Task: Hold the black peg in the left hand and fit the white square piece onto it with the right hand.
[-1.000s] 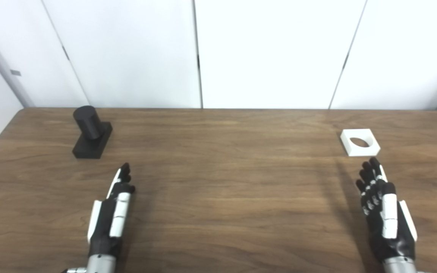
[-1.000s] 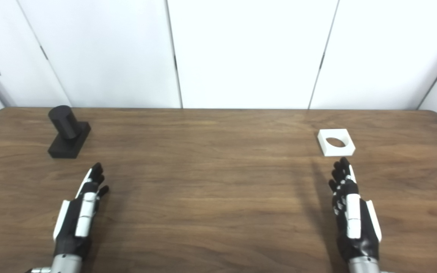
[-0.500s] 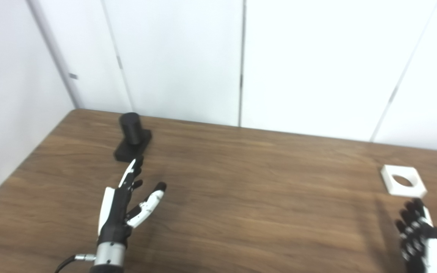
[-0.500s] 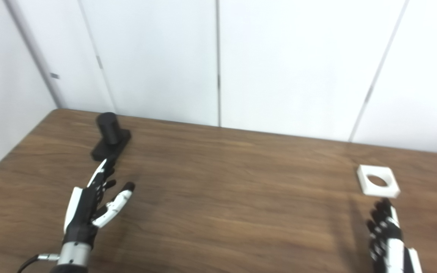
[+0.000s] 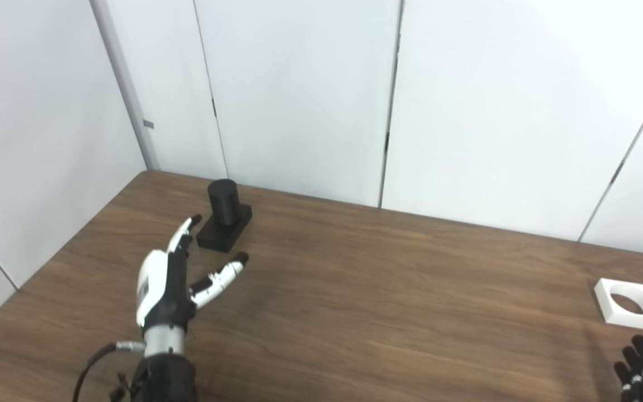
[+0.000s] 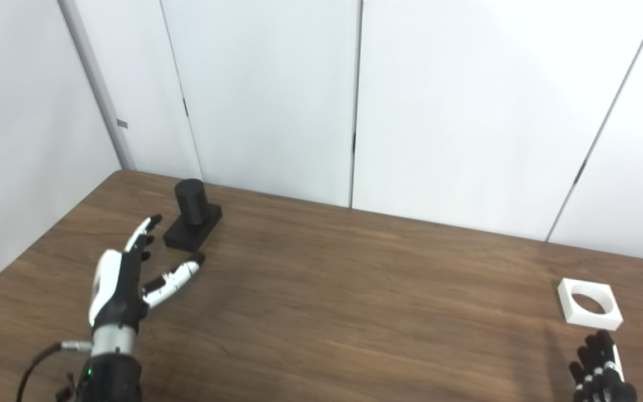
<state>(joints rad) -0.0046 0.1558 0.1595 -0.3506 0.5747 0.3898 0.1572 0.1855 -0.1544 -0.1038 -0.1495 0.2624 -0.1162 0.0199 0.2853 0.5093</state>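
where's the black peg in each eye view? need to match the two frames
Left eye view: black peg upper left, upright on the table, just beyond the open left hand.
Right eye view: same peg, further left in the picture, again just past the left hand's fingertips.
Shared landmark: white square piece flat near the right edge, by the right hand.

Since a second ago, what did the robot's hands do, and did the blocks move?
The left hand reached forward toward the black peg and spread its thumb, but holds nothing yet. The camera turned left, so the whole picture shifted. The right hand stays open near the white square piece. Both pieces rest untouched on the table.
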